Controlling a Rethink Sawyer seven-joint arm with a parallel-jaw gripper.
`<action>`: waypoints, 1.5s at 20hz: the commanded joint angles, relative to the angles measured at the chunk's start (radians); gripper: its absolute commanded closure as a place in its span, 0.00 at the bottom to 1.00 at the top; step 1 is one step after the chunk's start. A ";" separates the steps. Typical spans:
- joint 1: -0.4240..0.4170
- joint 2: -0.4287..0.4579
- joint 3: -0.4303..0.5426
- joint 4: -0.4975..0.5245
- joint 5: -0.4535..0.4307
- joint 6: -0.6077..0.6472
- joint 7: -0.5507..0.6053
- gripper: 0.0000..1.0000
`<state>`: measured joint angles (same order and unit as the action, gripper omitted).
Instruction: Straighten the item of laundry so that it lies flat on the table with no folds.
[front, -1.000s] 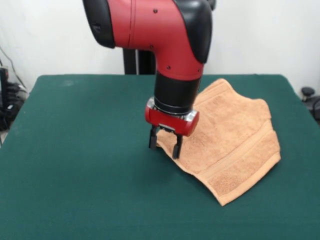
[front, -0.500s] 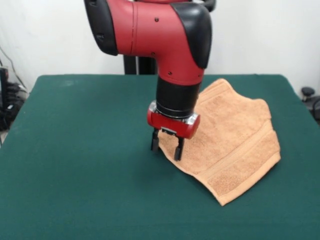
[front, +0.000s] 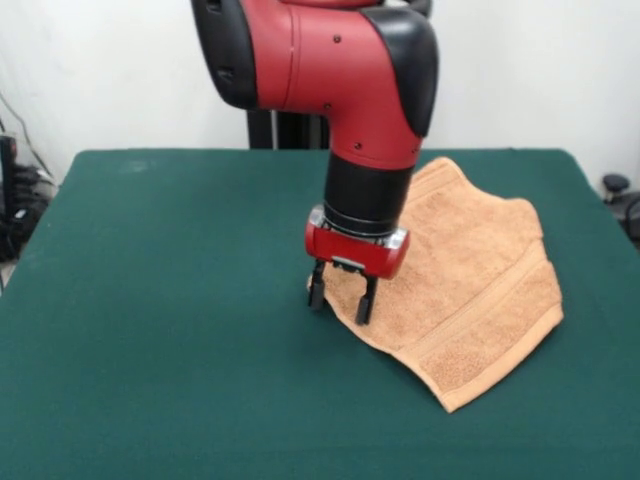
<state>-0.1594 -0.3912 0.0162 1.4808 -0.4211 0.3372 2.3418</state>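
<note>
The towel (front: 470, 290) lies on the right half of the table (front: 160, 340), tan terry cloth with a nubby pile. It is not a clean square: its outline is skewed, one corner points toward the camera at the lower right, another reaches the table's far edge behind the arm. A flatter woven band (front: 480, 300) runs diagonally across it near the hemmed right edge. The cloth bulges softly near that edge and its left border waves rather than lying straight.

The pincer (front: 341, 297) stands at the towel's left border, its two short black fingers (front: 366, 299) spread apart and pointing down, holding nothing; one finger is over the cloth's edge, the other just at it. Above them sit a red wrist block with a metal ring, a black cylinder and a glossy red arm (front: 350, 70).

The table is a broad rectangle topped in dark green felt, matte and even. Behind it is a plain white wall (front: 520, 70).
</note>
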 joint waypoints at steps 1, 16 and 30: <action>0.082 0.119 0.025 0.043 -0.045 -0.104 0.072 0.00; 0.074 0.121 0.012 0.050 -0.034 -0.117 0.039 0.00; 0.052 0.127 0.028 0.038 -0.034 -0.116 0.019 0.00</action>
<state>-0.1120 -0.3802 -0.0388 1.4809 -0.4254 0.2755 2.3418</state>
